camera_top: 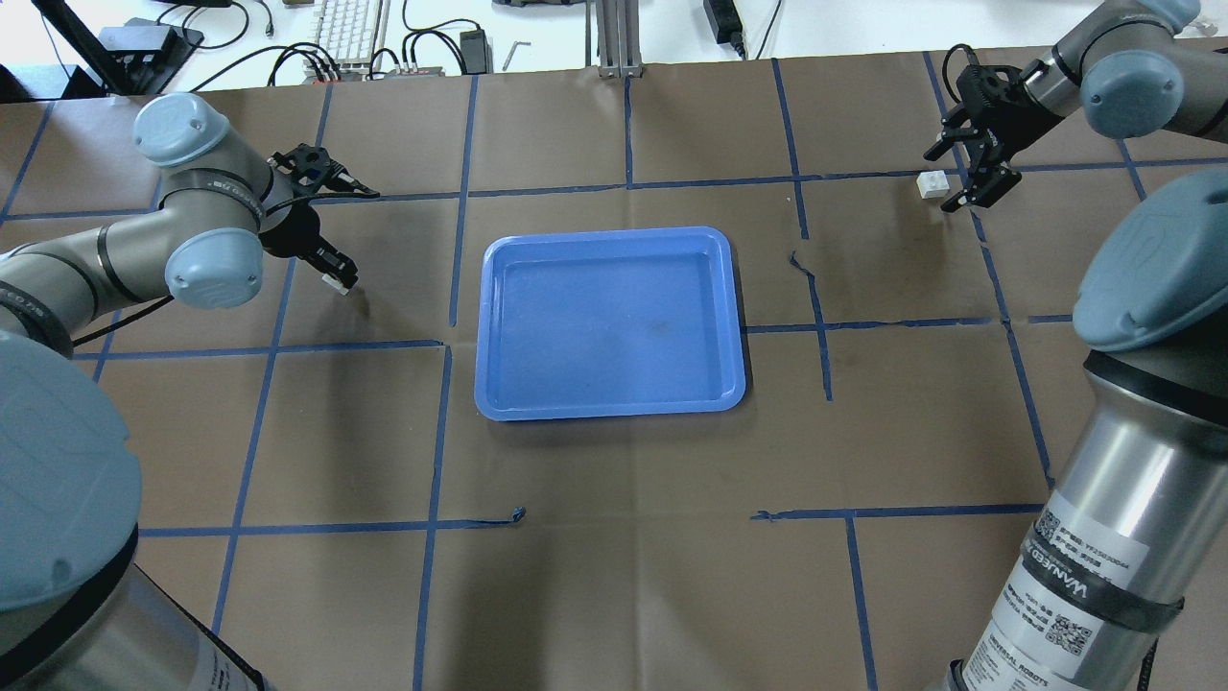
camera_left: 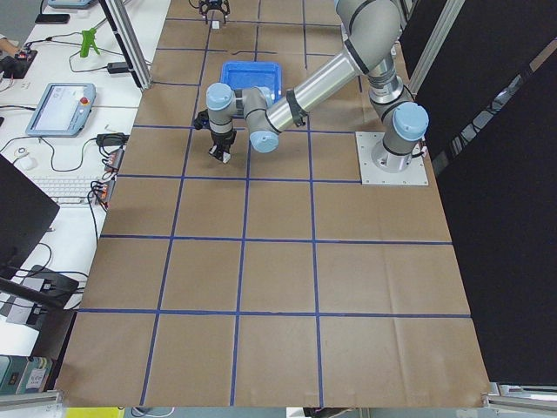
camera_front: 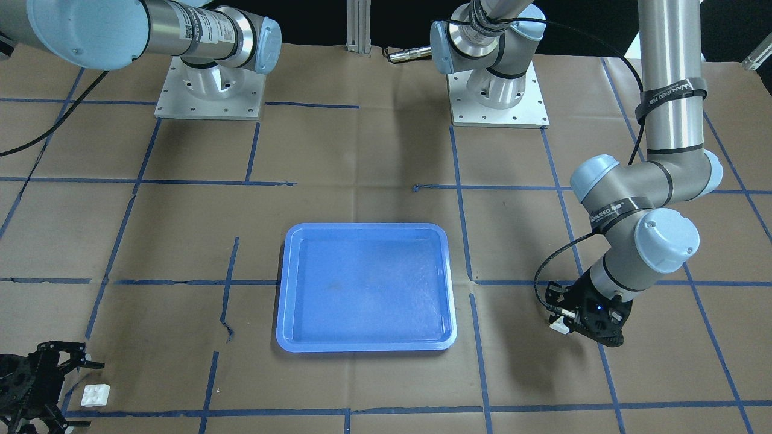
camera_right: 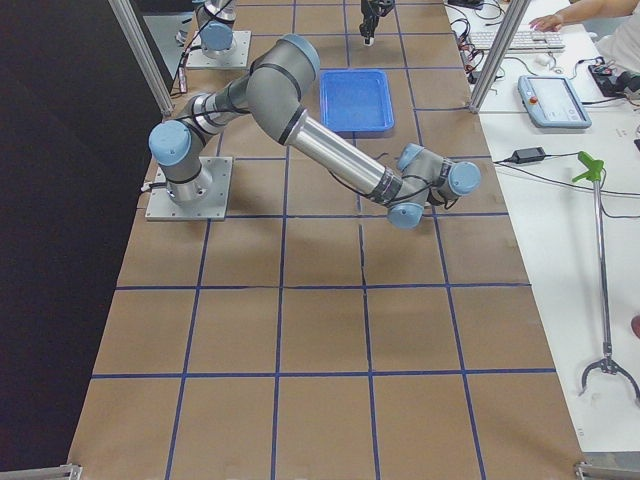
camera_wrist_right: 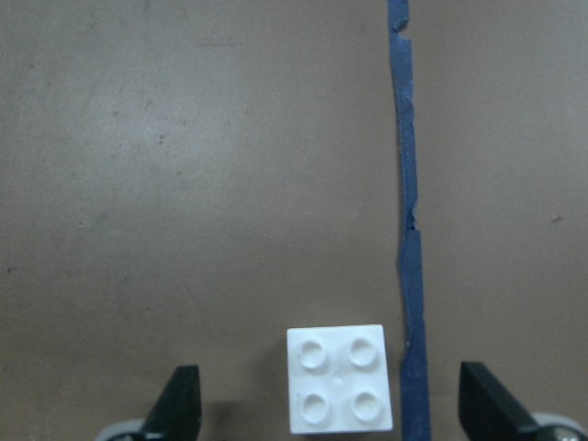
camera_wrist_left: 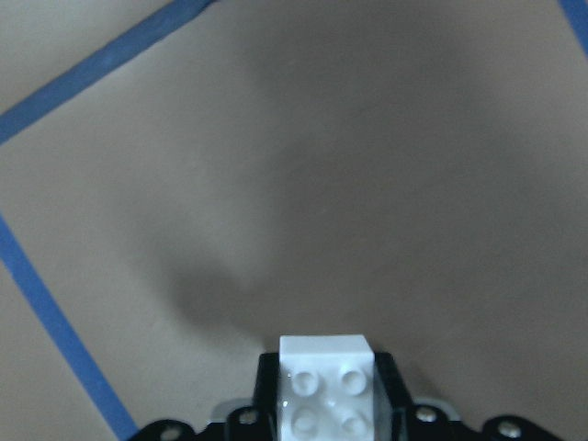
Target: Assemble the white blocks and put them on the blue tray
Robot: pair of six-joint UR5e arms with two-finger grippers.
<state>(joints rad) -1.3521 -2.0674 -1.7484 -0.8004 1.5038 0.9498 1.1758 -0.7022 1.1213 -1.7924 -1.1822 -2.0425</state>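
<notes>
The blue tray (camera_top: 610, 321) lies empty in the middle of the table; it also shows in the front view (camera_front: 365, 288). My left gripper (camera_top: 336, 278) is to the tray's left, low over the table, shut on a white block (camera_wrist_left: 326, 395); in the front view the gripper (camera_front: 564, 322) holds this block (camera_front: 560, 326) at its tips. The second white block (camera_top: 931, 183) lies studs up on the table at the far right. My right gripper (camera_top: 964, 187) is open beside it. In the right wrist view that block (camera_wrist_right: 338, 390) sits between the spread fingers (camera_wrist_right: 179, 409), untouched.
Brown paper with a grid of blue tape (camera_top: 628, 182) covers the table. The two arm bases (camera_front: 497, 90) stand on metal plates at the robot's side. A keyboard (camera_top: 343, 29) and cables lie beyond the table's far edge.
</notes>
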